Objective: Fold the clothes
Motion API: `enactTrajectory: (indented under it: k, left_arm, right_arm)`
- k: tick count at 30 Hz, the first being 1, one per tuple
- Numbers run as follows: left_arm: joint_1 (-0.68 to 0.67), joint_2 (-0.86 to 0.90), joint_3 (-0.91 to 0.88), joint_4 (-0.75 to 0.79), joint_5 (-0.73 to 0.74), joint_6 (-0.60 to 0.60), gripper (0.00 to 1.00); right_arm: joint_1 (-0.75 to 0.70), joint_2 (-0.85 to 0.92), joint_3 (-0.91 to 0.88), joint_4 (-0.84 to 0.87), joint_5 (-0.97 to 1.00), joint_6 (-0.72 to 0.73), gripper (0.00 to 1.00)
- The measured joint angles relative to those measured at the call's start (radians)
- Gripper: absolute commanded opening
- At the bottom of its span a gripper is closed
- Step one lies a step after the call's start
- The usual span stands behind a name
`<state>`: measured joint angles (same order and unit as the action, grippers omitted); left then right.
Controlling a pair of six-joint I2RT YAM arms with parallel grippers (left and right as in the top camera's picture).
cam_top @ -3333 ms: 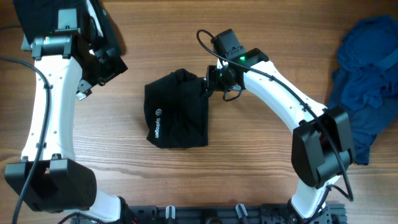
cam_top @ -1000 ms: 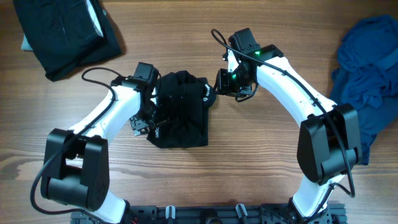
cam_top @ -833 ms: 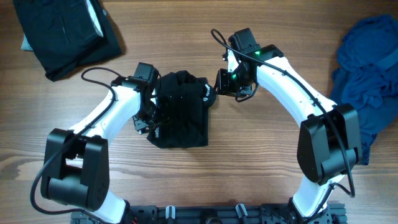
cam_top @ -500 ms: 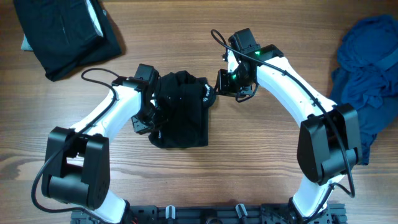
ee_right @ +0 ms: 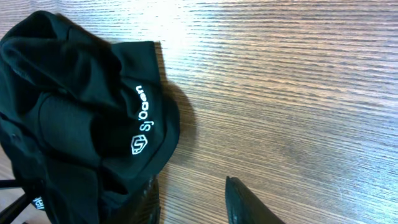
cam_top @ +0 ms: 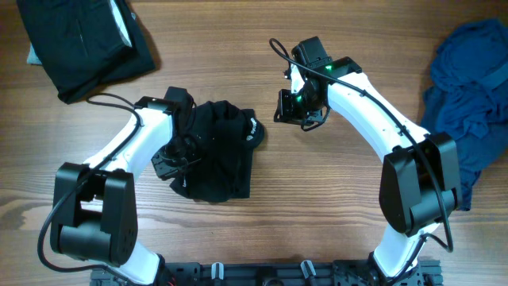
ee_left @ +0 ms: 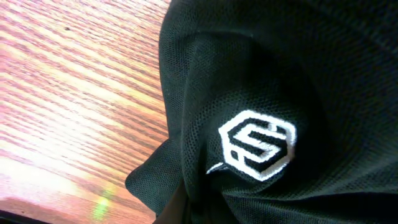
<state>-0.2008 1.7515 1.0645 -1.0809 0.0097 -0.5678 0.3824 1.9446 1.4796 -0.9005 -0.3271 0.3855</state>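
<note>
The left tool (cam_top: 181, 151) is clamped on the left edge of the shirt (cam_top: 218, 155), which lies bunched on the bench (cam_top: 317, 206). The right tool (ee_right: 196, 202), fingers apart and empty, is just right of the shirt. The fabric seems light and limp, so it is better to pinch a hem corner.

Blk shirt (cam_top: 222, 155) w/ wht logo (ee_left: 257, 144), dk blue pile (cam_top: 464, 95), wood-grain table (cam_top: 333, 210)
</note>
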Motion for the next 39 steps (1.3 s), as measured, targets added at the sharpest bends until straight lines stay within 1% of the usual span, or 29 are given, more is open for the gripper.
enactTrajectory:
  k: [2, 3, 4, 6, 10, 13, 14, 17, 19, 23, 25, 30, 31, 34, 39]
  left_arm:
    - [0.000, 0.000, 0.000, -0.001, -0.016, -0.002, 0.31]
    - [0.000, 0.000, 0.000, -0.004, -0.025, -0.005, 0.36]
    - [0.000, 0.000, 0.000, -0.008, -0.035, -0.009, 0.43]
    - [0.000, 0.000, 0.000, -0.018, -0.047, -0.014, 0.48]
    - [0.000, 0.003, 0.014, -0.070, -0.072, -0.018, 0.52]
    - [0.000, 0.003, 0.063, -0.119, -0.101, -0.026, 0.66]
    - [0.000, 0.003, 0.084, -0.124, -0.111, -0.027, 0.73]
    - [0.000, 0.003, 0.119, -0.127, -0.123, -0.039, 0.83]
    - [0.000, 0.003, 0.131, -0.126, -0.127, -0.037, 0.85]
    - [0.000, 0.003, 0.131, -0.092, -0.100, -0.040, 0.87]
    - [0.000, 0.003, 0.132, -0.075, -0.087, -0.040, 0.88]
    - [0.000, 0.003, 0.132, -0.021, -0.072, -0.040, 0.91]
    - [0.000, 0.003, 0.132, -0.002, -0.068, -0.040, 0.91]
    - [0.000, 0.003, 0.132, 0.029, -0.064, -0.040, 0.91]
    - [0.000, 0.003, 0.132, 0.056, -0.064, -0.040, 0.93]
  right_arm:
    - [0.000, 0.000, 0.000, -0.005, 0.011, -0.002, 0.32]
    - [0.000, 0.000, 0.000, -0.006, 0.014, -0.003, 0.33]
    - [0.000, 0.000, 0.000, -0.006, 0.015, -0.003, 0.36]
    - [0.000, 0.000, 0.000, -0.014, 0.014, -0.008, 0.40]
    - [0.000, 0.000, 0.000, -0.015, 0.014, -0.011, 0.46]
    - [0.000, 0.000, 0.000, -0.015, 0.010, -0.014, 0.47]
    - [0.000, 0.000, 0.000, -0.013, -0.003, -0.019, 0.47]
    - [0.000, 0.000, 0.000, 0.005, -0.100, -0.064, 0.48]
    - [0.001, 0.000, 0.000, 0.007, -0.179, -0.096, 0.54]
    - [0.010, 0.000, -0.002, 0.000, -0.256, -0.152, 0.56]
    - [0.019, 0.000, -0.013, 0.003, -0.276, -0.174, 0.56]
    - [0.030, 0.000, -0.103, 0.032, -0.311, -0.199, 0.49]
    - [0.029, 0.000, -0.151, 0.058, -0.339, -0.203, 0.49]
    - [0.043, 0.000, -0.219, 0.182, -0.419, -0.208, 0.49]
    - [0.098, 0.000, -0.253, 0.288, -0.524, -0.195, 0.49]
